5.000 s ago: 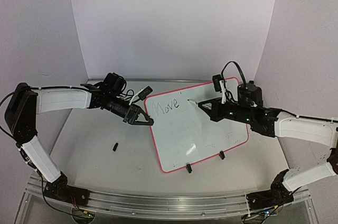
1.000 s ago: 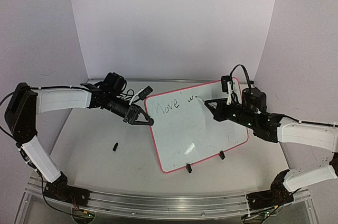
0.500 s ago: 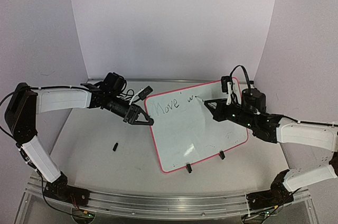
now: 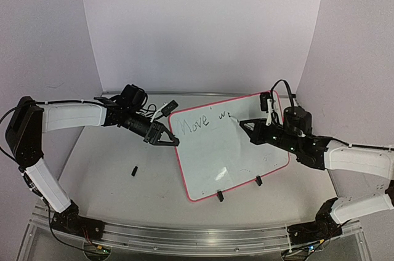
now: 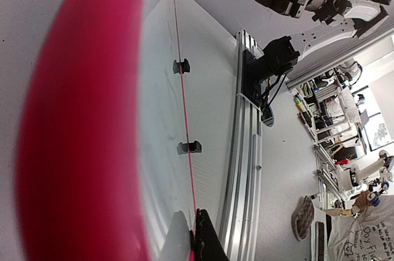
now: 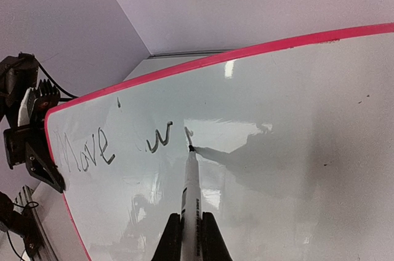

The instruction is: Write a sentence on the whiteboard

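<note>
Mid-sentence: the whiteboard [image 4: 234, 156] sits on the counter [image 4: 104, 162] between my two arms. My left jaws are clamped shut on its left rim, and my right jaws grip a marker [image 6: 192, 187], tip touching the board. Of the sentence [image 6: 86, 151], only "Move w" and one stroke are written; I judge most remains.

Soft, even indoor light, small bright glare spots on the glossy whiteboard [image 4: 209, 150], faint dark reflection beside the marker [image 6: 191, 187], left wrist view fisheye-bent, the board's pink rim [image 5: 80, 150] a near blur.
</note>
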`<state>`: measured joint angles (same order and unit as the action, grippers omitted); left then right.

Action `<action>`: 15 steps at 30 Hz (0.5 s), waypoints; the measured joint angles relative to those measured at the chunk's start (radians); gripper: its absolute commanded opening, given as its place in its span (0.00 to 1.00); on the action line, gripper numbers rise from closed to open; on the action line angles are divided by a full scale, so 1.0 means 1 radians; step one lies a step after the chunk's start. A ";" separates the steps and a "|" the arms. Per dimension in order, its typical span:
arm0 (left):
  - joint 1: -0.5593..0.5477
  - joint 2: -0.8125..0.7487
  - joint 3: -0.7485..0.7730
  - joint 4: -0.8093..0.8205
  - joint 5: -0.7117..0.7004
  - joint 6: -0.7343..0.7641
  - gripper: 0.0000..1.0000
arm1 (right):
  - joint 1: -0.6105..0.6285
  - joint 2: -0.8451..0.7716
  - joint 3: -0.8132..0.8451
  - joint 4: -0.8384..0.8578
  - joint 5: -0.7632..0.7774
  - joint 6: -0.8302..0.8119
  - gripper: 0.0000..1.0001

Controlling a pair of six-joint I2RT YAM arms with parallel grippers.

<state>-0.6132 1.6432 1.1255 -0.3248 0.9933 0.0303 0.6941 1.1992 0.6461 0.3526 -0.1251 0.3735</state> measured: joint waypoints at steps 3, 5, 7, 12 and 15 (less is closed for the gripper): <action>0.000 0.000 0.000 0.000 0.001 0.005 0.00 | 0.000 -0.020 -0.005 -0.015 -0.006 0.012 0.00; -0.001 0.000 0.000 0.000 0.001 0.007 0.00 | 0.000 -0.044 -0.008 -0.032 -0.011 0.022 0.00; -0.001 0.000 0.000 0.000 0.001 0.008 0.00 | 0.000 -0.066 -0.009 -0.035 -0.016 0.026 0.00; -0.001 0.000 0.000 0.000 0.001 0.008 0.00 | 0.000 -0.072 0.005 -0.039 -0.025 0.022 0.00; -0.001 0.000 0.000 0.000 0.001 0.008 0.00 | 0.000 -0.040 0.031 -0.042 -0.026 0.014 0.00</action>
<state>-0.6144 1.6432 1.1255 -0.3248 0.9943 0.0380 0.6941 1.1597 0.6770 0.3101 -0.1513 0.3873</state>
